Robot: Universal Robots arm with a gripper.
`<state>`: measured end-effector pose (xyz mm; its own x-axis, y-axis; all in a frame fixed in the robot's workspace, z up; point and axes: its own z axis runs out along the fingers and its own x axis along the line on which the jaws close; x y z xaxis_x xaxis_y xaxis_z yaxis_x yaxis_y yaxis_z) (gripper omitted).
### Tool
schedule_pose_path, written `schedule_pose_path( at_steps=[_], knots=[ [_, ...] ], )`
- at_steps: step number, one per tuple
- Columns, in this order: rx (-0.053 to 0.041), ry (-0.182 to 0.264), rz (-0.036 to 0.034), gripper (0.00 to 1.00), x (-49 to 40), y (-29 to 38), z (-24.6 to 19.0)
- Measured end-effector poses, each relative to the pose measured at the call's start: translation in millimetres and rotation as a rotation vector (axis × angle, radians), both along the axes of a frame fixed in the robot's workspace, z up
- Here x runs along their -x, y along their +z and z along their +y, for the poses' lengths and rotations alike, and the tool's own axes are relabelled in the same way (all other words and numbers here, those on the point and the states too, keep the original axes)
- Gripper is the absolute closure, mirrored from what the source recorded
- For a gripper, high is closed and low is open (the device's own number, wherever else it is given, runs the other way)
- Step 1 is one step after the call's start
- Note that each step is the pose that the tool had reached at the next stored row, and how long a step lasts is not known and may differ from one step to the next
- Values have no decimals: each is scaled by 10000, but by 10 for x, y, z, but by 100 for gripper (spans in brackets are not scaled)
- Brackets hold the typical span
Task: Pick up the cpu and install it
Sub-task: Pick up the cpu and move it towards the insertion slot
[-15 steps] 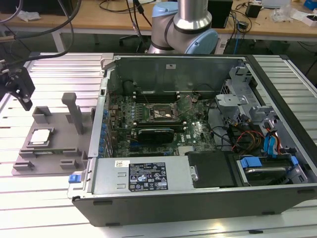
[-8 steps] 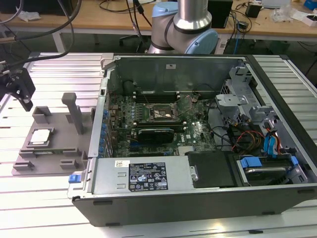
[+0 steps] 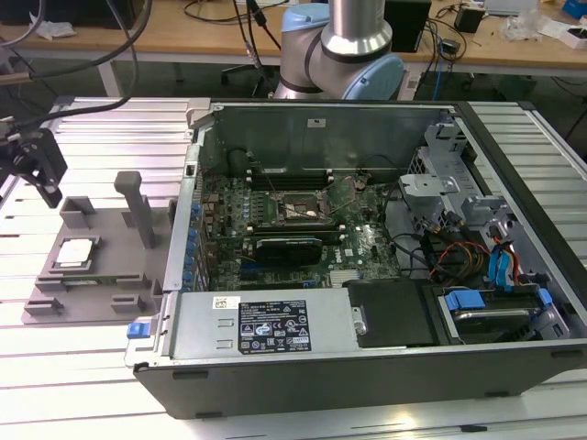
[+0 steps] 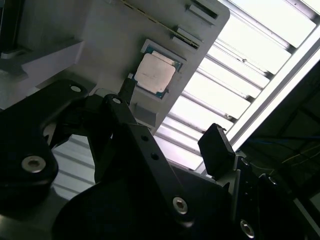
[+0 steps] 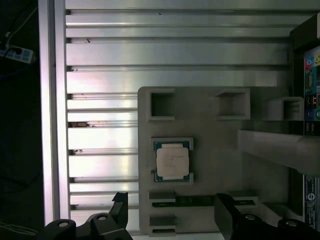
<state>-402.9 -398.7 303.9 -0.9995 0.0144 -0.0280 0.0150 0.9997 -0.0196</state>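
Small flat square silvery-grey cpu [image 5: 172, 161] is noted seated flat in a square recess of the grey plastic tray [image 5: 220, 150]. The tray is set on the slatted aluminium desk [image 5: 100, 50], beside the open dark-grey metal computer case [image 3: 321, 376]. Black gripper [image 5: 171, 197] is held clear of the tray, fingers [image 5: 120, 212] spread wide, nothing gripped. The cpu lies just beyond the fingertips, centred between them, untouched; being square, no long axis is offered.

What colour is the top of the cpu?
The cpu top is silvery-grey; clearest in the first wrist view.
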Motion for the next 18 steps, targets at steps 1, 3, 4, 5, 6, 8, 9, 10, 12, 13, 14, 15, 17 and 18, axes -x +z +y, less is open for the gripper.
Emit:
schedule_pose_path(
  at_steps=[1,3,4,5,6,8,9,10,12,13,14,15,17,18],
  knots=[
    [0,0,0,22,0,-4,0],
    [0,0,0,22,0,-11,0],
    [0,0,0,22,0,-14,0],
    [1,0,0,22,0,-17,0],
    [0,0,0,22,0,-22,0],
    [-1,0,-1,22,0,-27,0],
    [0,0,0,22,0,-30,0],
    [0,0,0,22,0,-33,0],
    [0,0,-1,22,0,-41,0],
    [0,0,0,22,0,-44,0],
    [0,0,0,22,0,-48,0],
    [0,0,0,22,0,-52,0],
    [0,0,0,22,0,-66,0],
    [0,0,1,22,0,-70,0]
  ],
)
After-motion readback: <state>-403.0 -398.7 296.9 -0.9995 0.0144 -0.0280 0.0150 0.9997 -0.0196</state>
